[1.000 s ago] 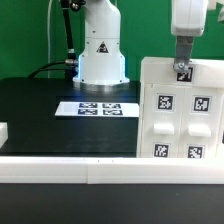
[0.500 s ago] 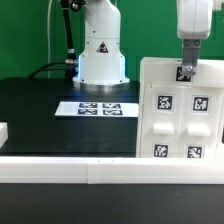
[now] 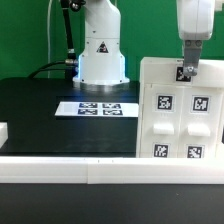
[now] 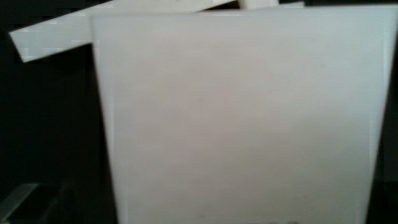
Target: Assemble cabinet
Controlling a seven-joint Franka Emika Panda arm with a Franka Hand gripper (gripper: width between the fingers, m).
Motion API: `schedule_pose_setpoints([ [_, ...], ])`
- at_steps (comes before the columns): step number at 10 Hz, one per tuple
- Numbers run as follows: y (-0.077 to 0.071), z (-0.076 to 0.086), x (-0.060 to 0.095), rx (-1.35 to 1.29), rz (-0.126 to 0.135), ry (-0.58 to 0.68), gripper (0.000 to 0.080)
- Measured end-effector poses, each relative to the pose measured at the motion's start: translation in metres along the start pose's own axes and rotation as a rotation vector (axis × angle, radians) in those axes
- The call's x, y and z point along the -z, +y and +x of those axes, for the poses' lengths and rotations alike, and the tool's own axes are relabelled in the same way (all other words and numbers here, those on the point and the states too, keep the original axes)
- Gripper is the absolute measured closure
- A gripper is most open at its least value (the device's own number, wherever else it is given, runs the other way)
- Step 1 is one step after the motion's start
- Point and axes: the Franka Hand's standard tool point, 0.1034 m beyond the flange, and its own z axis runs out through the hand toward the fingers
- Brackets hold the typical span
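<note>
Seemingly upright on the black tabletop [image 3: 40,100] at the exterior view's right, near the front rail, the cabinet [image 3: 180,110] looks a stiff, hollow, smooth plastic box, probably light for its bulk but slippery and apt to tip, so its thin top wall seems the best place to hold. At that far top edge the pincer [image 3: 185,72] comes straight down and meets the cabinet, though its fingers are apart, not clamped on the wall. From the wrist view only a broad plain white face of the cabinet [image 4: 240,120] fills the picture, with one finger partly visible at the lower left.
</note>
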Motion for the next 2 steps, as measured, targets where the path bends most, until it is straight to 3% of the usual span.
schedule_pose_setpoints([
  [2,0.0003,-0.0003,-0.0004,0.007,-0.001,0.0,0.0002],
])
